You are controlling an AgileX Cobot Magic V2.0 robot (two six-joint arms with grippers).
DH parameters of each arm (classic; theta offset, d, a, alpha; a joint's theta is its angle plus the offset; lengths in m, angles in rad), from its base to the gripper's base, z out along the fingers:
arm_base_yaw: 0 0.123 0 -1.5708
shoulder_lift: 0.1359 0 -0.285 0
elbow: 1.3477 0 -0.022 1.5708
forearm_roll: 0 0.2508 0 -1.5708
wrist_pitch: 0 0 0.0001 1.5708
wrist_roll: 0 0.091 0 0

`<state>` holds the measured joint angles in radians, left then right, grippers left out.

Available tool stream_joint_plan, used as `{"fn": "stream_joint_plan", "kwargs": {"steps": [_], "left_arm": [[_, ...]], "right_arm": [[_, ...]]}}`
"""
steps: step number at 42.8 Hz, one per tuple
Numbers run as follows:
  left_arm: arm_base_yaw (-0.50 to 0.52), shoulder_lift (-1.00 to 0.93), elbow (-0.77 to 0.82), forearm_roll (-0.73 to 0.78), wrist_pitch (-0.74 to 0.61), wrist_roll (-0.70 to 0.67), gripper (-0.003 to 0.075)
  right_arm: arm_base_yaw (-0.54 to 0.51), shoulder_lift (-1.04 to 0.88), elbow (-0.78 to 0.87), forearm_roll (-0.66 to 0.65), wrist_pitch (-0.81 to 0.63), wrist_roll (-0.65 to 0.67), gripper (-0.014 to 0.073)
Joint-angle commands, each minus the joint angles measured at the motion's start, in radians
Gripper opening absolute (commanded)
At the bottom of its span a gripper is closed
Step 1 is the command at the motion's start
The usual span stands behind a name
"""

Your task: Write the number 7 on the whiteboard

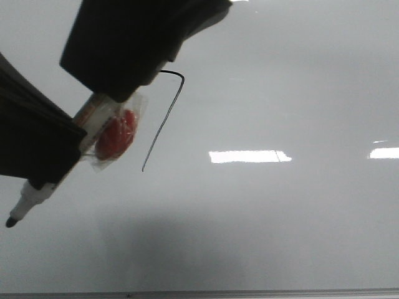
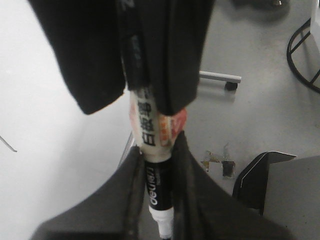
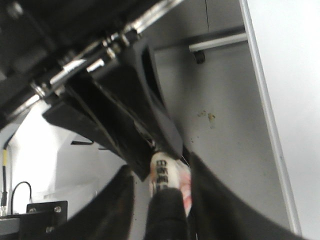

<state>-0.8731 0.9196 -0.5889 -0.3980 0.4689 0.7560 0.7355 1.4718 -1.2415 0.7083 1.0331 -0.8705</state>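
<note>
While both of my tools hang in front of the whiteboard (image 1: 280, 218), a black 7 (image 1: 163, 128) is drawn on it, up in the left half. The 7 has a short bar on top and a long slanted line going down to the left.

My left tool (image 1: 43, 174) is closed on a pen (image 1: 28, 199). In the left wrist view its 2 fingers (image 2: 192, 195) press on both sides of the black part of the pen. The dark pen tip (image 1: 11, 221) sticks out below my left tool, down and left of the 7.

My right tool (image 1: 115, 92) comes in from the top and covers the back end of the pen. It is not squeezing the pen, just sitting around it.

A red sticker (image 1: 116, 137) in clear wrap is on the pen between my 2 tools, just beside the 7.
</note>
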Motion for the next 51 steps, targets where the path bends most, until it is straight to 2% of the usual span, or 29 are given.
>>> {"fn": "stream_joint_plan", "kwargs": {"steps": [1, 11, 17, 23, 32, 36, 41, 45, 51], "left_arm": [[-0.006, -0.007, -0.037, -0.018, -0.047, -0.009, -0.0020], [-0.004, -0.007, -0.037, -0.018, -0.045, -0.015, -0.0020], [0.059, -0.007, -0.037, -0.011, -0.045, -0.114, -0.0020], [0.260, -0.007, -0.037, 0.010, -0.045, -0.222, -0.0020], [0.628, -0.007, -0.037, 0.010, -0.047, -0.226, -0.0020], [0.803, -0.007, -0.037, 0.012, -0.057, -0.226, -0.0020], [0.969, 0.001, -0.037, 0.014, -0.077, -0.226, -0.0020], [1.026, 0.022, -0.037, -0.020, -0.086, -0.226, -0.0020], [1.027, 0.084, -0.037, -0.028, -0.133, -0.226, -0.0020]], "right_arm": [[0.004, -0.042, -0.033, 0.059, -0.026, -0.009, 0.0484], [-0.004, -0.108, -0.033, 0.055, -0.126, -0.009, 0.0504], [-0.053, -0.198, -0.026, 0.044, -0.194, 0.052, 0.0498], [-0.162, -0.307, 0.059, -0.002, -0.255, 0.130, 0.0429], [-0.319, -0.545, 0.312, -0.010, -0.386, 0.181, 0.0307], [-0.395, -0.671, 0.454, -0.010, -0.445, 0.210, 0.0198], [-0.474, -0.839, 0.605, -0.010, -0.473, 0.212, 0.0034], [-0.520, -0.941, 0.684, -0.010, -0.480, 0.211, -0.0071], [-0.536, -1.048, 0.753, -0.010, -0.502, 0.210, -0.0068]]}}
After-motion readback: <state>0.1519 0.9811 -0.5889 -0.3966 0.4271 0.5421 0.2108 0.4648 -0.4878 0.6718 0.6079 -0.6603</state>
